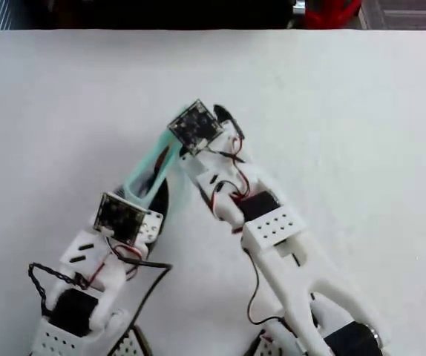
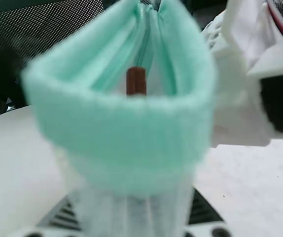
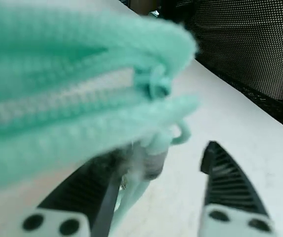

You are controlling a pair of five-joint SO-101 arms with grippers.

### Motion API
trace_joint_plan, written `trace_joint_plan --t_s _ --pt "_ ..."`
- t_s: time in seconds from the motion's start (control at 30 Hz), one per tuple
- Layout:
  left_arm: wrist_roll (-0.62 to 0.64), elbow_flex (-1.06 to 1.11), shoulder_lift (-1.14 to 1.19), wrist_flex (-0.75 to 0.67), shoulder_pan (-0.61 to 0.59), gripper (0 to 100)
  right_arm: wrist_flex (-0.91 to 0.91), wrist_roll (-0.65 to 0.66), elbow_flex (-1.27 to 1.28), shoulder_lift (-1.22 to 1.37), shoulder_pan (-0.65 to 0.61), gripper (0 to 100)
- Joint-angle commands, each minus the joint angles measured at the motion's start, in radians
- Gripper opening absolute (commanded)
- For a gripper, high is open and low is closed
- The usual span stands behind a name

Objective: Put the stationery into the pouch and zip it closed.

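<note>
Left gripper [image 2: 131, 223] pinches the pouch [image 2: 126, 123] by its mesh end, jaws pressed onto the fabric from both sides. That holds the mint bag up over the table [image 1: 346, 96] w/ its mouth toward the wrist cam, prob. as a fixed anchor to pull the zip against. In the high view the pouch runs diagonally btwn the two arms, up & right toward the other arm. Mouth gapes at the near end, zip unclosed there. Inside: one brown stick [image 2: 136, 81], pencil or sim., seen end-on, deep in the bag. Can't tell if other stationery is in w/ it. Further right, zip slider [image 3: 156, 85] sits at the pouch's far end, pull tab [image 3: 151, 153] dangling below. Right gripper [image 3: 165, 165] is spread wide: tab just beside one finger, other finger well apart, nothing pinched. Loading looks done, zipping not yet begun. Next needs a clean nip on that small tab, which may swing away.
</note>
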Motion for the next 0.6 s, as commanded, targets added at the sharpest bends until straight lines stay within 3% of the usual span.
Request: trace_joint_plan --t_s 0.0,0.1,0.23,0.57 --pt "-0.014 -0.008 -0.012 -0.028 -0.005 2 -0.039 -0.003 -0.012 -0.015 0.005 0.6" --pt "-0.014 -0.008 -0.012 -0.028 -0.005 2 -0.091 -0.006 -0.006 -0.007 0.021 5.4" --pt "-0.014 -0.008 -0.012 -0.028 -0.005 2 -0.110 -0.003 -0.018 -0.033 0.077 1.8" --pt "-0.014 0.003 -0.012 -0.034 -0.005 2 0.093 -0.002 -0.118 -0.343 0.119 1.8"
